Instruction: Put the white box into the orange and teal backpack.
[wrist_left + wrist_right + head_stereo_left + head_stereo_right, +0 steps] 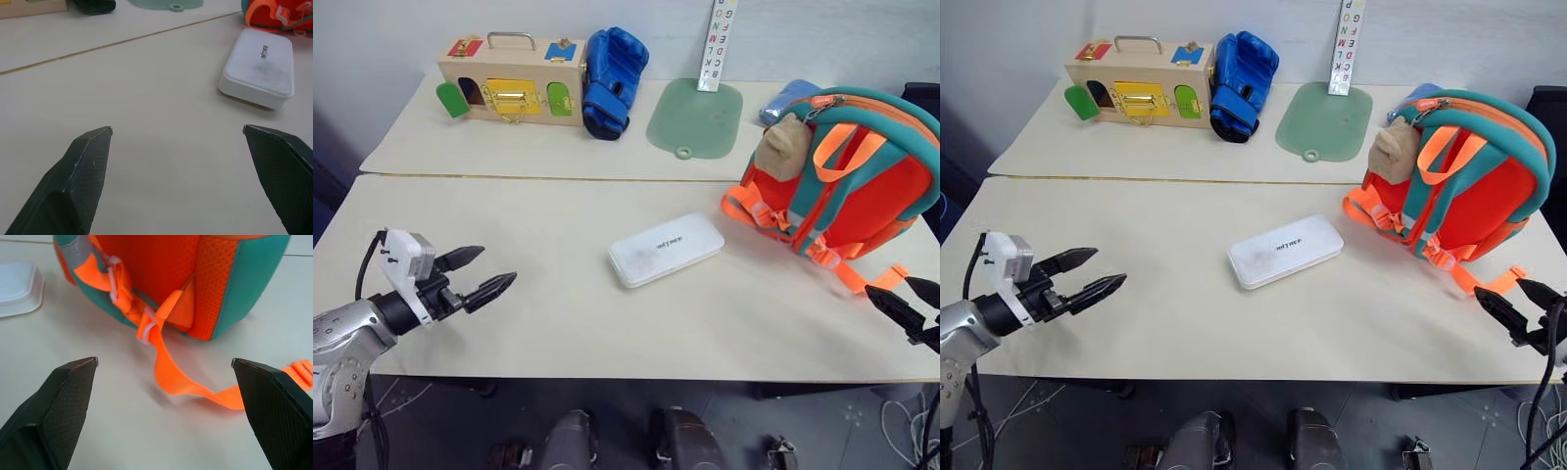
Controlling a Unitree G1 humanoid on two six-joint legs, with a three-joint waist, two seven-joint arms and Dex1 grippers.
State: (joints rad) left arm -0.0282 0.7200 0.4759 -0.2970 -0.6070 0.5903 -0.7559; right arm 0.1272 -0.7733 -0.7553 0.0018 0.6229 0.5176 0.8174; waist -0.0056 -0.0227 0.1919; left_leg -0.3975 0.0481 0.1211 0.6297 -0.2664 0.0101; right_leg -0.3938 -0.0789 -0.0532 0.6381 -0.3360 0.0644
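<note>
I see the white box (666,249) lying flat mid-worktop (558,333), the orange and teal backpack (852,186) at its 2 o'clock. Left gripper (478,273) and right gripper (1506,302) both hover empty, fingers apart.

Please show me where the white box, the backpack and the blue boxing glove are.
white box (666,249), left eye view, middle of its lid.
orange and teal backpack (867,191), left eye view, orange back panel.
blue boxing glove (1242,83), right eye view, its padded middle.

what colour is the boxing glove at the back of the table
The boxing glove is blue; it shows best in the left eye view.
</note>
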